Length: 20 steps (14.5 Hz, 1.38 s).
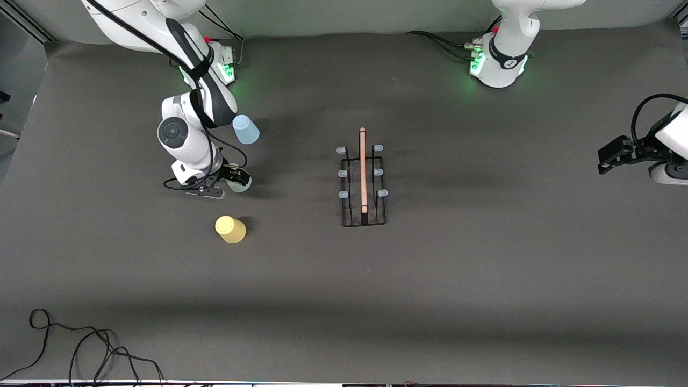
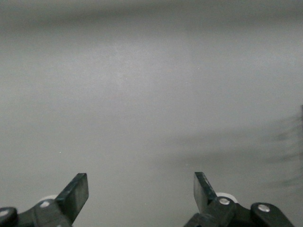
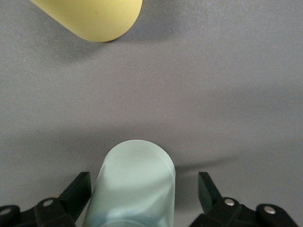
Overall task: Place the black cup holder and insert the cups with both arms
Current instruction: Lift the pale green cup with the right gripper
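Observation:
The black cup holder [image 1: 364, 183] stands in the middle of the table, its wooden rod handle on top and pale-capped pegs along both sides. My right gripper [image 1: 235, 181] is down at the table, open, with the pale grey-green cup [image 3: 137, 184] between its fingers [image 3: 78, 189]; a gap shows on one side of the cup. The light blue cup [image 1: 245, 129] sits farther from the front camera than that gripper. The yellow cup [image 1: 230, 229] [image 3: 94, 19] sits nearer to the camera. My left gripper [image 1: 610, 158] [image 2: 140, 177] waits open over bare table at the left arm's end.
A dark grey mat [image 1: 484, 269] covers the table. Loose black cables [image 1: 80, 349] lie at its front corner at the right arm's end. Both arm bases [image 1: 497, 64] glow green along the table edge farthest from the front camera.

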Available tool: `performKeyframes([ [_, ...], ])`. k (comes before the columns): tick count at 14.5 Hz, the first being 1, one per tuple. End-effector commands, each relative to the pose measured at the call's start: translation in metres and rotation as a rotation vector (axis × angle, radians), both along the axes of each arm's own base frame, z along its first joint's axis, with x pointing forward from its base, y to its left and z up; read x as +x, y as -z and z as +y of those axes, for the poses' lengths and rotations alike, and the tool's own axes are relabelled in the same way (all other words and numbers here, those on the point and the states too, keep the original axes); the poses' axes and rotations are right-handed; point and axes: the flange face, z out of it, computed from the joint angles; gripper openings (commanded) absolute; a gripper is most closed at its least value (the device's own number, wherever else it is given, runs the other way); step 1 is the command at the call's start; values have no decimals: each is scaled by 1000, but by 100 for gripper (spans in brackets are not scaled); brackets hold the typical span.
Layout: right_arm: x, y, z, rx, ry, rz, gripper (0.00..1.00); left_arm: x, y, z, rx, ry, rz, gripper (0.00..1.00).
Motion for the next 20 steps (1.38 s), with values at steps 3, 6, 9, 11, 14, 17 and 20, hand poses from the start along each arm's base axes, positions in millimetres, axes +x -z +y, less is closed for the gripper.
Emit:
performKeyframes([
  [3, -4, -8, 5, 20, 60, 49, 100, -4, 9, 0, -14, 14, 1, 100],
  [6, -6, -10, 13, 27, 52, 53, 100, -2, 7, -1, -14, 16, -21, 100],
  [9, -5, -13, 14, 32, 36, 46, 49, 0, 5, 1, -13, 13, -38, 100],
  [11, -2, -27, 21, 45, 17, 19, 1, 1, 6, 1, -13, 14, -41, 100],
  [14, 10, -62, 27, 71, 31, -21, 0, -3, 9, 0, -14, 15, -25, 100],
  [17, 31, -131, 47, 93, 94, 0, 0, -3, 10, 0, -15, 13, -21, 100],
  [20, 48, -191, 91, 89, 185, 34, 0, -5, 11, -5, -16, 10, -10, 100],
])
